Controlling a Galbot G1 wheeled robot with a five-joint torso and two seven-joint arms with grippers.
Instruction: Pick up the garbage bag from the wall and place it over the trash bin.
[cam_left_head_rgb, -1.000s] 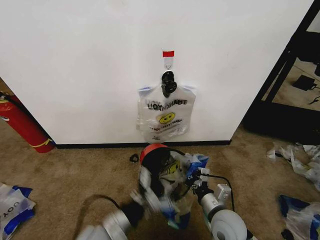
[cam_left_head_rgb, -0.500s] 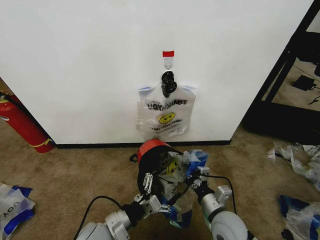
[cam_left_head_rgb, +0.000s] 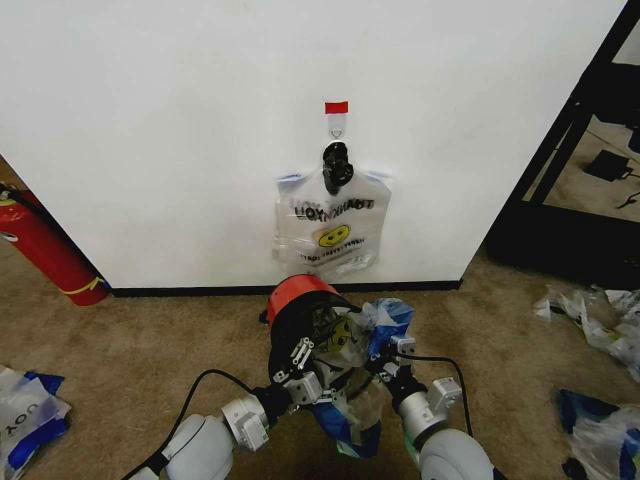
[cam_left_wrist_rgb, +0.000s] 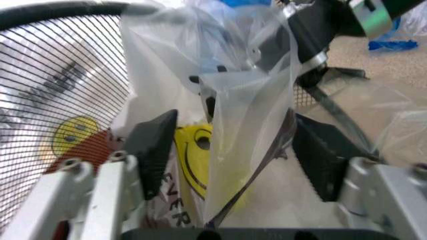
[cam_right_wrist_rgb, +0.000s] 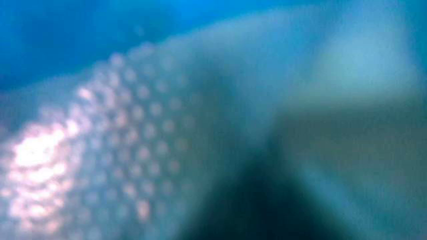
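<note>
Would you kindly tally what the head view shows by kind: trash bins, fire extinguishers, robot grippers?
Trash bin: 1
Fire extinguisher: 1
Grippers: 2, left gripper and right gripper, both at the garbage bag on the bin
Total: 4

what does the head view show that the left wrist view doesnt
Head view alone: the wall, its hook with red tape and the fire extinguisher. Left wrist view alone: the left end effector open, its fingers either side of a fold of film. Both: the garbage bag draped at the trash bin and the clipped bundle of bags.
</note>
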